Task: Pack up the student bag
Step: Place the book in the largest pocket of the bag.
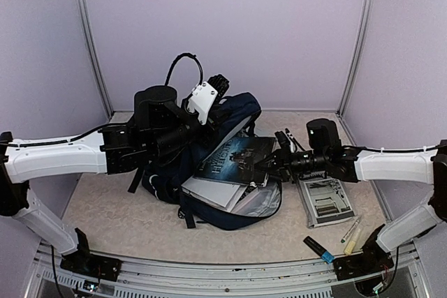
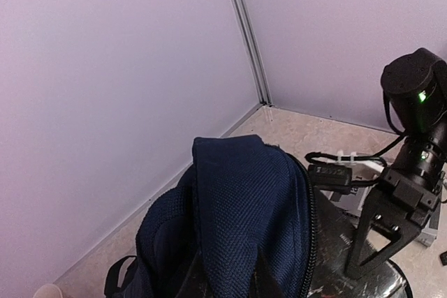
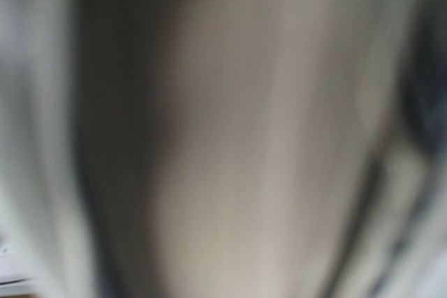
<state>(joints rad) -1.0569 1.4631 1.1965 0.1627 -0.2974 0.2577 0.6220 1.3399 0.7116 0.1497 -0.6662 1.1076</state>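
The student bag (image 1: 230,113), dark navy, lies open in the middle of the table. A dark-covered book (image 1: 236,155) and a white book (image 1: 213,192) stick out of its mouth. My left gripper (image 1: 216,92) is shut on the bag's top flap and holds it up. In the left wrist view the navy fabric (image 2: 244,200) is pinched between the fingers (image 2: 178,273). My right gripper (image 1: 268,165) is at the right edge of the dark book, by the bag's mouth. It shows side-on in the left wrist view (image 2: 356,264). The right wrist view is only a grey blur.
A grey booklet (image 1: 327,200) lies on the table to the right of the bag. A black and blue marker (image 1: 318,248) and two light markers (image 1: 351,230) lie near the front right edge. Walls close in the back and both sides.
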